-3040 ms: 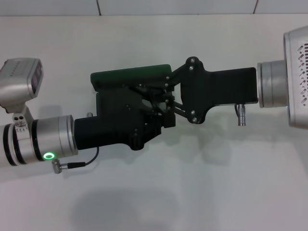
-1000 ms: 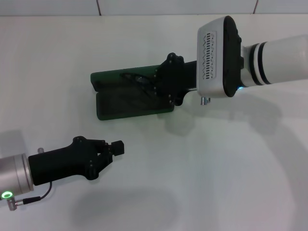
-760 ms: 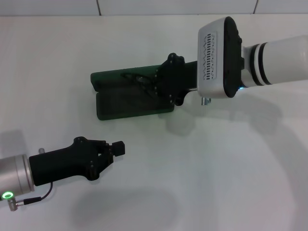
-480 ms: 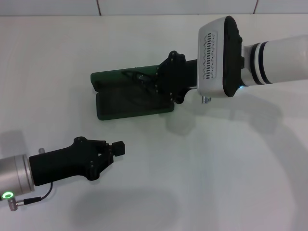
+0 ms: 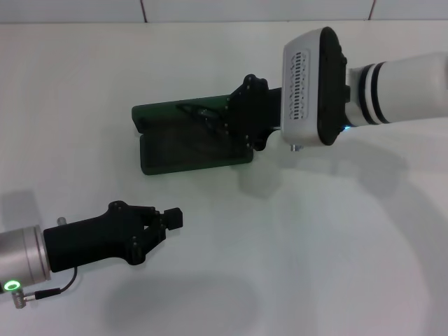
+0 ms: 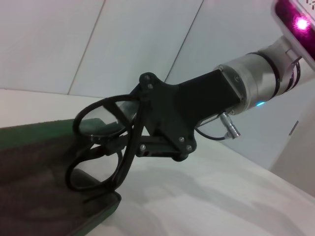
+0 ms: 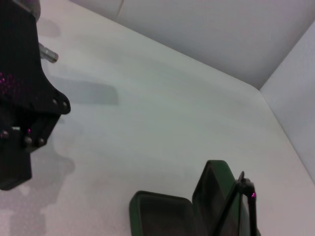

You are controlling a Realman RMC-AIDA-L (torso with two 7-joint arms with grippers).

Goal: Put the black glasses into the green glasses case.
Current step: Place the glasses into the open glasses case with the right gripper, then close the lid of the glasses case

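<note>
The left end effector (image 5: 173, 218) hovers low over the white table (image 5: 294, 238), well apart from the case, its fingers pressed together on nothing. Farther back, the green glasses case (image 5: 168, 150) lies open, dark lining up. The black glasses (image 5: 199, 115) hang over its lid half, pinched at the middle by the right end effector (image 5: 225, 124), lenses facing outward.
</note>
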